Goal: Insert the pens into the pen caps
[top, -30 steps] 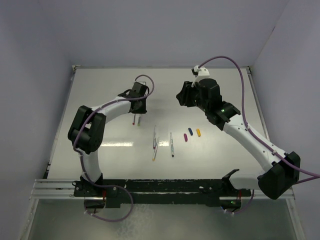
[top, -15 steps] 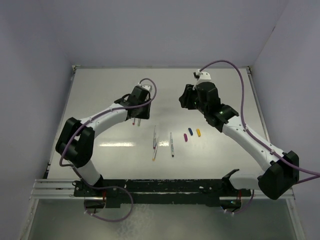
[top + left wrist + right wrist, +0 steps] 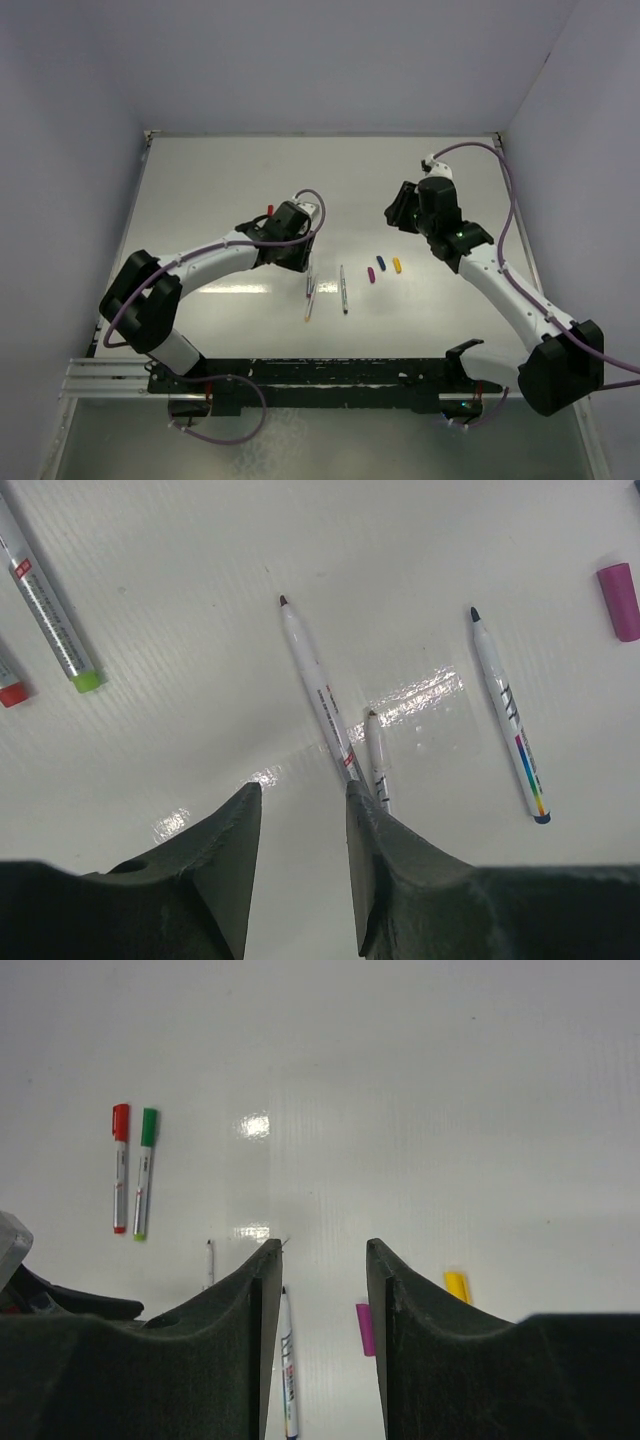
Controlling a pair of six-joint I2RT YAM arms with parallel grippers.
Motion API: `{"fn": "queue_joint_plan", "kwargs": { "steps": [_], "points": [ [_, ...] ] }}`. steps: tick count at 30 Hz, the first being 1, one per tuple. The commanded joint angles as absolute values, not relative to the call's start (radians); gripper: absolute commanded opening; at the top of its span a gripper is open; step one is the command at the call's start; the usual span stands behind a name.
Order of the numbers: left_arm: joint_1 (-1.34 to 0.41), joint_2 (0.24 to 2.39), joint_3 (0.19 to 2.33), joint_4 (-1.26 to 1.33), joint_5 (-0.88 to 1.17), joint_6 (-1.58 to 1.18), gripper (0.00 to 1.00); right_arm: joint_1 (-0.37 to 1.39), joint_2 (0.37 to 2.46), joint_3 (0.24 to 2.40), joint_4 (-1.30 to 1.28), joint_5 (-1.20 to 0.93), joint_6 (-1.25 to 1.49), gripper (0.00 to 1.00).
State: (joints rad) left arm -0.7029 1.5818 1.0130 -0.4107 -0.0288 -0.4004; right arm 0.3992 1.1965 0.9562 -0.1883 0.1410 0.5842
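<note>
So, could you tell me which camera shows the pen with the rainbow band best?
Left wrist: the pen with the rainbow band lies whole and close, tip and band clear. Top external shows it whole but tiny; right wrist catches it low between its jaws, less clearly.

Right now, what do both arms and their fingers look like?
Both the left arm and right arm have white links with black joints and a purple cable looping to the wrist. The fingers are matte dark grey, tapered, unmarked.
</note>
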Motion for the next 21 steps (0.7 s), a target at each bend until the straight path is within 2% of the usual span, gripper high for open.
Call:
{"fn": "queue_joint_plan", "kwargs": {
  "steps": [1,11,21],
  "points": [
    [-0.717,1.572,1.004,-0.377,-0.015,-0.408,0.43,0.405,1.155,0.949,-0.185,0.174,0.588,0.42],
    [-0.726,1.667,1.035,-0.339,-0.001,-0.395,0.50,0.405,1.130,0.918,-0.176,0.154,0.594,0.41],
    [-0.733,1.728,1.072,-0.336,-0.017,-0.388,0.52,0.405,1.120,0.910,-0.158,0.135,0.581,0.41]
  ]
}}
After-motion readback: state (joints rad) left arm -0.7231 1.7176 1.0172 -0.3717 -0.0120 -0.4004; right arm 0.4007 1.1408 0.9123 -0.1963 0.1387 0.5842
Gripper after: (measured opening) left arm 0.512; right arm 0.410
